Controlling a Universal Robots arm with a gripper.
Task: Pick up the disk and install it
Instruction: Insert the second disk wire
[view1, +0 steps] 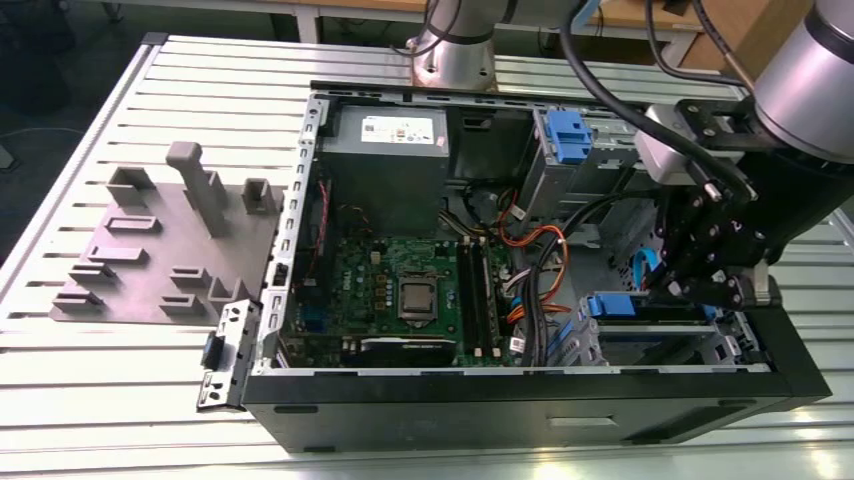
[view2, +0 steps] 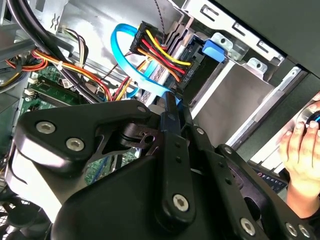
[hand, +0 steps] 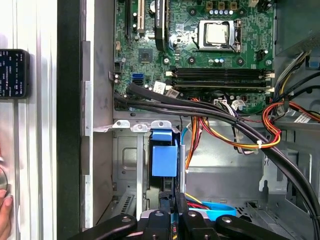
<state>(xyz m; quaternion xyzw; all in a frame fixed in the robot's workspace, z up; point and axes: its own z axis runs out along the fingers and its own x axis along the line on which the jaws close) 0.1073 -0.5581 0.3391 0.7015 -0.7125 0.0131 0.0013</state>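
Observation:
The disk stands on edge in the grey drive cage (hand: 127, 165) near the black front panel of the open computer case. Its blue end handle (hand: 164, 159) sticks out of the cage, and the handle (view1: 621, 305) also shows in the exterior view. My gripper (hand: 172, 200) hovers just behind that handle with its fingers pressed together and nothing clearly between them. In the exterior view the gripper (view1: 701, 292) hangs over the cage at the right. In the second wrist view the fingertips (view2: 172, 102) sit among the cables.
A second blue-tabbed drive (view1: 567, 135) sits in its cage farther back. Orange, red and black cables (hand: 235, 130) and a blue flat cable (view2: 125, 55) cross close to the fingers. A grey slotted holder (view1: 160, 250) lies at the exterior view's left. A person's hand (view2: 300, 150) rests outside the case.

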